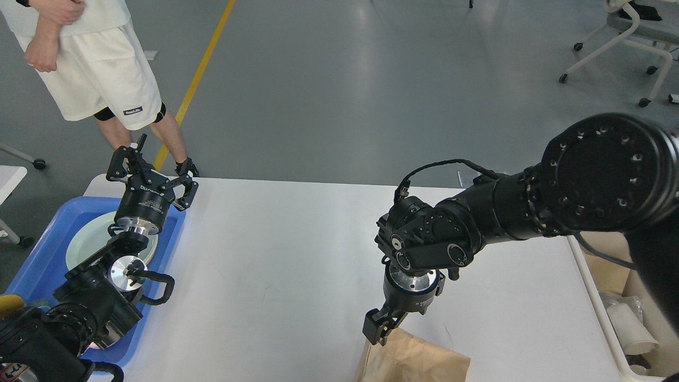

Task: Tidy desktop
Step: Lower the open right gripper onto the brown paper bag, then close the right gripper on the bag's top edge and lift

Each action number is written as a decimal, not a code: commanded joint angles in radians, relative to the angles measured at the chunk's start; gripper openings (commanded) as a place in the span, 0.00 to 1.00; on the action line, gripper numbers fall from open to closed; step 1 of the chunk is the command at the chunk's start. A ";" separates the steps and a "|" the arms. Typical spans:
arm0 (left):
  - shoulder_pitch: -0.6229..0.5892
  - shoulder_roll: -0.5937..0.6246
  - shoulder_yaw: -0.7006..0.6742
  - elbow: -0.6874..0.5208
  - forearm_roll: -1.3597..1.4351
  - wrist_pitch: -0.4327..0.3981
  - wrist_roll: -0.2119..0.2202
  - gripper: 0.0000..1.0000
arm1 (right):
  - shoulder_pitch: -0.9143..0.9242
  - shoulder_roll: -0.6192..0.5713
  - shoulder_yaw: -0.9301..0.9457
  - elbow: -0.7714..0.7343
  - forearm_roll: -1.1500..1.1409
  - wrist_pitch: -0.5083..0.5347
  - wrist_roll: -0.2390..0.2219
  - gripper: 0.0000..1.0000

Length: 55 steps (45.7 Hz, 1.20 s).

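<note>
The white desktop (286, 254) fills the middle of the head view. A brown paper bag (419, 361) lies at its front edge, partly cut off by the frame. My right gripper (377, 330) points down at the bag's top left corner and is still above it; I cannot tell its dark fingers apart. My left gripper (151, 172) is open and empty, held above the far right corner of the blue tray (42, 254).
The blue tray at the left holds a pale green plate (85, 244). A cream-white bin (597, 313) at the right edge holds paper and a cup. A person (101, 69) stands beyond the table's far left corner. An office chair (626, 37) stands at the far right.
</note>
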 commanded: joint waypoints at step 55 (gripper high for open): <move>0.000 0.000 0.000 0.000 0.000 0.000 0.000 0.96 | -0.100 -0.055 -0.072 -0.055 0.010 -0.057 0.000 0.00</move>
